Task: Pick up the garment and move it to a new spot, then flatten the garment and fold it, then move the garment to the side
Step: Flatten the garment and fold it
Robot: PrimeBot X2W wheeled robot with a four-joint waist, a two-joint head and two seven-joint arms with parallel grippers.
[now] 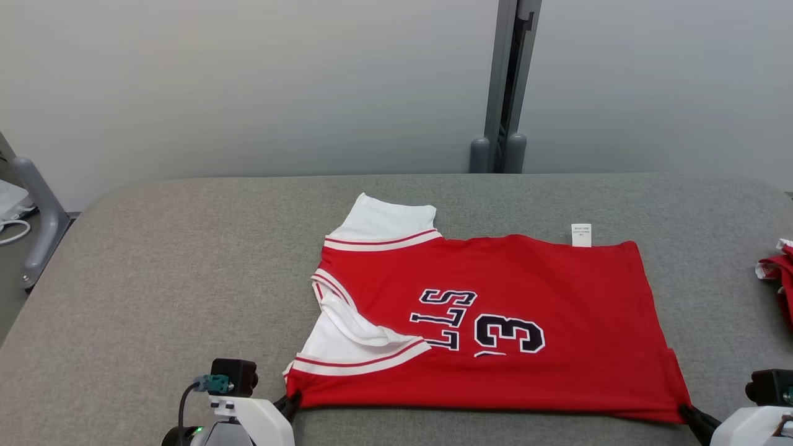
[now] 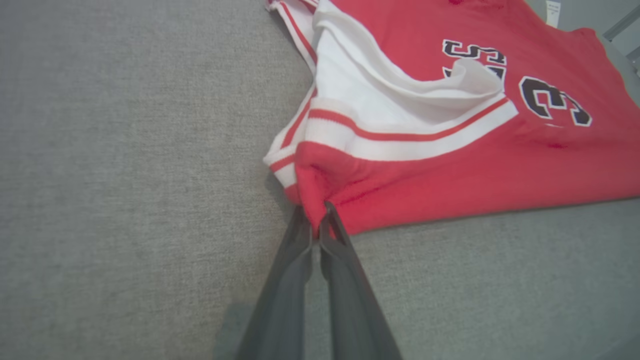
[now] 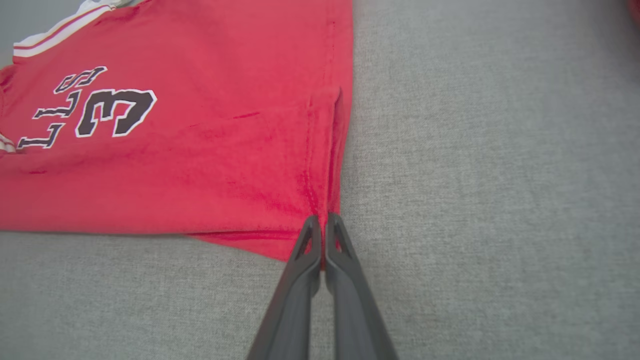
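The garment (image 1: 495, 322) is a red jersey with white, red-striped trim and dark lettering, spread sideways on the grey table (image 1: 155, 279). My left gripper (image 1: 293, 399) is shut on the garment's near left corner, beside a white armhole band; the left wrist view shows the red cloth (image 2: 450, 165) bunched between the fingers (image 2: 300, 240). At the near right hem corner my right gripper (image 1: 686, 411) pinches the garment (image 3: 175, 165), its fingers (image 3: 345, 250) closed on the red edge. A white label (image 1: 581, 235) sticks out at the far edge.
Another red and white piece of cloth (image 1: 779, 272) lies at the table's right edge. A grey post (image 1: 505, 87) stands behind the table against a pale wall. Off the left side is a grey stand (image 1: 37, 210). Bare table surrounds the jersey on the left and far sides.
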